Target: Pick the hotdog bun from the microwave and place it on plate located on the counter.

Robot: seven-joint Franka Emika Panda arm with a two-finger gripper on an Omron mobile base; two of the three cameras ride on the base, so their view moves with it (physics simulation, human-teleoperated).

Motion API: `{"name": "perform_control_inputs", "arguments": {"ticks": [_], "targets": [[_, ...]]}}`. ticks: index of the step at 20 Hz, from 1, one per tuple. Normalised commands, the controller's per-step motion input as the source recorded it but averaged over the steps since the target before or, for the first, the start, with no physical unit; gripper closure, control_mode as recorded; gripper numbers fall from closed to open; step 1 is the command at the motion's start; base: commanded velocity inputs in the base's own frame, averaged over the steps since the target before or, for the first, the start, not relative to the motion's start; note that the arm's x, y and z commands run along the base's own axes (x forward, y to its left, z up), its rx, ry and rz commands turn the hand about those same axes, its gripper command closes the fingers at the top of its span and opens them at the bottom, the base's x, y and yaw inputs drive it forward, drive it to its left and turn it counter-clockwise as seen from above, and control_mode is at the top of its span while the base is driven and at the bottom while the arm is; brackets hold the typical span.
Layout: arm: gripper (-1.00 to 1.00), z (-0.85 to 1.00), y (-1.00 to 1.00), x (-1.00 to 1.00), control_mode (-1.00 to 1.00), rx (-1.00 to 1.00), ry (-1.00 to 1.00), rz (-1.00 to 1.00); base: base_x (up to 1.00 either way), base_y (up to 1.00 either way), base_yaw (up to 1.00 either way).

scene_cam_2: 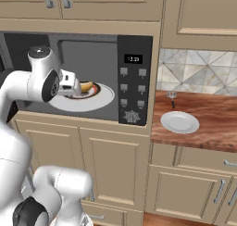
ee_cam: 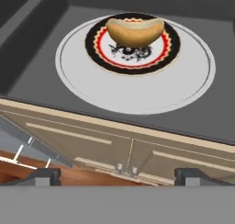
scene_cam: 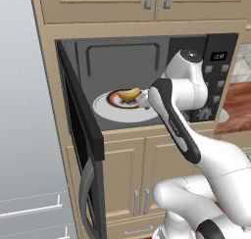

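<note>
My fingers [ee_cam: 118, 176] sit at the mouth of the microwave [scene_cam_2: 134, 81], spread wide with nothing between them, their two dark tips standing well apart at the bottom of the hand view. The microwave's black door [scene_cam: 81, 130] hangs open to the left of the cavity.

The hotdog bun [ee_cam: 135, 31] lies deep inside the microwave on a small white plate with a black rim [ee_cam: 133, 44] and a red ring inside it, which rests on the white turntable disc [ee_cam: 135, 67]. It sits toward the back of that black-rimmed plate, long axis running across my view, slightly curved.

I judge the bun light and soft, bread that will dent if I squeeze hard, so a gentle close should do. Its rounded crust may slide a little, so I would take it across the short width at its middle, fingers straddling the long axis, low enough to get below the bulge without scraping the black-rimmed plate.

The pale plate [scene_cam_2: 179, 122] waits on the wooden surface [scene_cam_2: 213, 114] to the right of the microwave, bare, with a small utensil just behind it that I cannot make out.
</note>
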Motion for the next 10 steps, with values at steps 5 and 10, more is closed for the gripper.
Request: {"name": "perform_control_inputs", "arguments": {"ticks": [5,10], "targets": [[-1.0,0.2,0.42,0.46,-1.0,0.09,-0.19,0.2,0.0,0.0,0.0],[-1.0,-0.04,0.38,0.93,-1.0,0.0,-0.04,0.11,0.0,0.0,0.0]]}}
